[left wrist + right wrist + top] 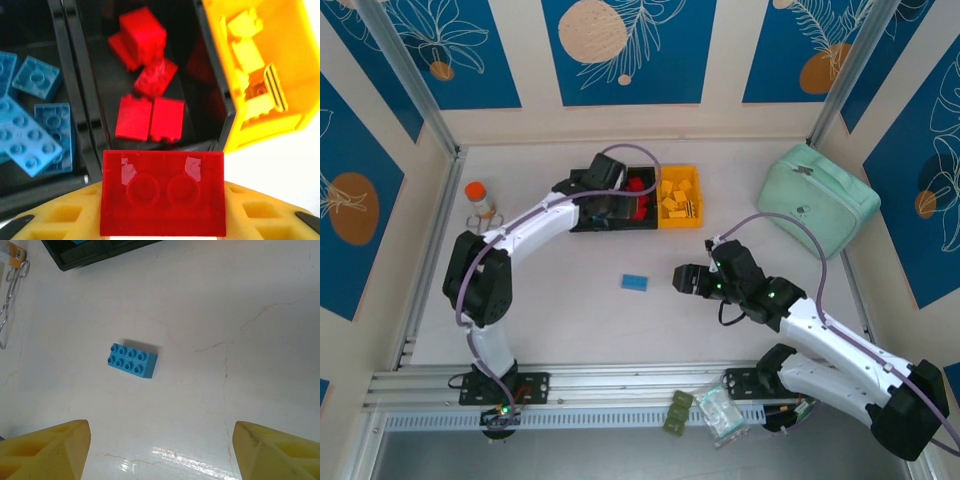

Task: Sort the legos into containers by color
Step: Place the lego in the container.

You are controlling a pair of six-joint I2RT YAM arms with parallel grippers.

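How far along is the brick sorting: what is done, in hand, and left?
Done: blue bricks sit in the left bin, red bricks in the middle bin, yellow bricks in the yellow bin. In hand: the left pincer grips a red brick. Left: one blue brick on the table, in front of the open right pincer.

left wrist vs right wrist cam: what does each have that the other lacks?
Left wrist: left gripper holding a red plastic brick above the middle black bin of red bricks, beside the yellow-orange bin. Right wrist: open right gripper facing one blue eight-stud brick on the white table. Both: a black bin with blue bricks inside.
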